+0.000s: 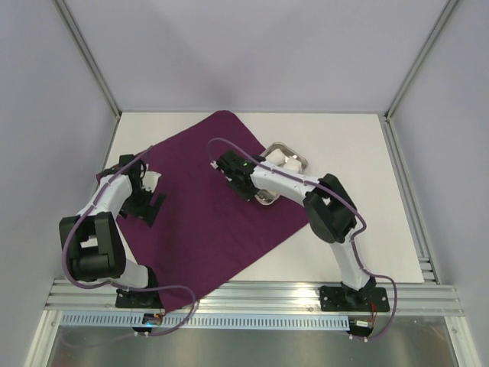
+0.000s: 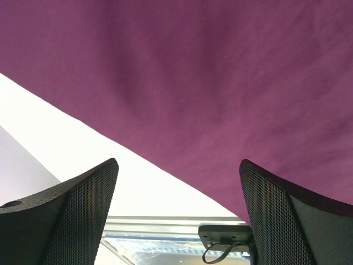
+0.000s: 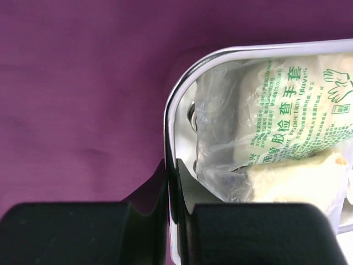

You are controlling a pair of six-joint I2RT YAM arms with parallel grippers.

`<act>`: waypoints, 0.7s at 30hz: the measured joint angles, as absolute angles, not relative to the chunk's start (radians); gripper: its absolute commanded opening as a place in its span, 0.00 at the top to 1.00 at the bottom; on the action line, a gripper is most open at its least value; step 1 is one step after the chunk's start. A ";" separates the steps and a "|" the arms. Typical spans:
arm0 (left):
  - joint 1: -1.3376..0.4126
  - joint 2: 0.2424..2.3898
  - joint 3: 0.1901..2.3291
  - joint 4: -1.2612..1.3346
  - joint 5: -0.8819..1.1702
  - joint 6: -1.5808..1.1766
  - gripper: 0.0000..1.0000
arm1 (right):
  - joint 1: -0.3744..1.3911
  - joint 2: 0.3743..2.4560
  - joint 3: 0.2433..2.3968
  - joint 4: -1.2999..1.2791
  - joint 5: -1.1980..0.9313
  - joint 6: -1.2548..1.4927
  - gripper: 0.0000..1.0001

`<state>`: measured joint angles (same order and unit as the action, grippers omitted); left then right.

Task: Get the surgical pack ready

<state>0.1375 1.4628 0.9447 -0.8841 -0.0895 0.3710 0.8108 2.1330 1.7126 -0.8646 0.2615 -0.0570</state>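
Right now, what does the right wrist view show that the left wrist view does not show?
Only the right wrist view: the right gripper shut on the rim of the steel tray, with a clear packet printed in green inside it. Only the left wrist view: the left gripper open and holding nothing, and the metal rail at the table's edge. Both: the purple cloth and the white table.

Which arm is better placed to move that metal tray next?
Right: the right hand grips the rim of the tray; the left hand hangs open over the purple cloth, away from it.
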 measured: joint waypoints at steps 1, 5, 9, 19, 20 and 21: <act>0.141 1.463 0.942 -0.884 -0.091 0.372 0.00 | 0.833 2.141 1.724 -0.863 0.254 -0.063 0.99; 0.152 1.457 0.939 -0.878 -0.101 0.373 0.00 | 0.916 2.173 1.752 -0.852 0.225 -0.106 0.99; 0.186 1.415 0.933 -0.882 -0.102 0.377 0.00 | 0.995 2.205 1.762 -0.839 0.196 -0.159 1.00; 0.287 1.384 0.934 -0.889 -0.079 0.393 0.00 | 1.135 2.234 1.811 -0.798 0.117 -0.292 0.94; 0.289 1.384 0.934 -0.891 -0.076 0.393 0.00 | 1.148 2.241 1.824 -0.797 0.112 -0.305 0.94; 0.290 1.383 0.934 -0.891 -0.074 0.393 0.00 | 1.157 2.249 1.833 -0.795 0.109 -0.314 0.94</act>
